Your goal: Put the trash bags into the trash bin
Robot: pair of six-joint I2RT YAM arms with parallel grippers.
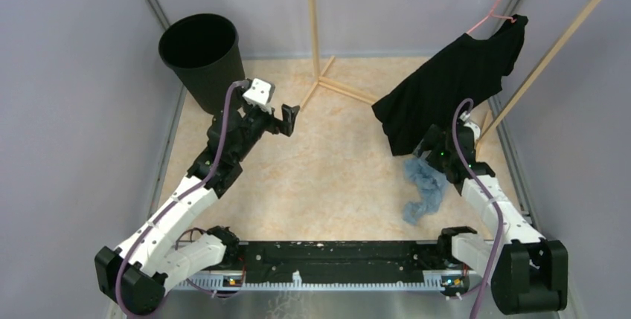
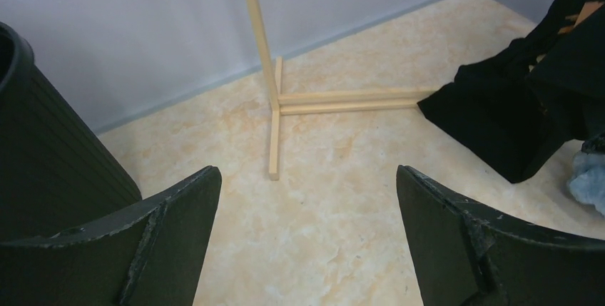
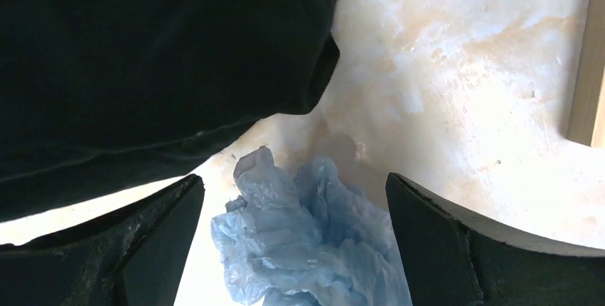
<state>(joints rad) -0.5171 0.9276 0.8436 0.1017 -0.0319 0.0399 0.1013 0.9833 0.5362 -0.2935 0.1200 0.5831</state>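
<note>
One pale blue trash bag (image 1: 424,189) lies crumpled on the table at about 4 o'clock in the top view. It is well apart from the trash bin (image 1: 202,55), which stands at about 10 o'clock against the far-left corner. The right gripper (image 3: 291,202) hangs over the bag's upper end with its fingers spread wide. The film bunches between them but is not pinched. The hem of the black T-shirt (image 3: 143,70) droops just beside the bag, at 11 o'clock in the right wrist view, so closing there may catch cloth along with plastic and drag the shirt on its hanger. The film is thin and wrinkly, so a shallow pinch may hold only one fold and slip. A loose tail trailing toward 6 o'clock could also snag on the foot of the wooden rack (image 1: 338,85) on the way across. The left gripper (image 1: 286,118) waits near the bin, fingers apart and empty. The bin probably sits beyond the right arm's reach, so a handover could drop the bag.
</note>
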